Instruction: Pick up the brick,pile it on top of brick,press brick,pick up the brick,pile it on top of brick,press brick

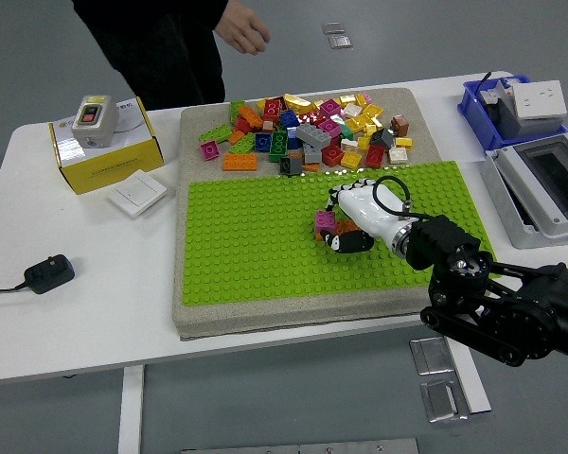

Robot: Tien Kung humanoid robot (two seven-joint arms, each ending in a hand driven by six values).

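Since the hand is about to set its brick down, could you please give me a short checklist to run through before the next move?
1. Magenta brick held in the right hand: ok.
2. Brick positioned over the orange plate brick: cannot tell, the hand hides it.
3. Studs aligned for pressing: cannot tell.
4. Green baseplate flat on its mat: ok.
5. Person's hand away from the work area, beyond the table's far edge: ok.
6. Loose brick pile off the baseplate: ok.
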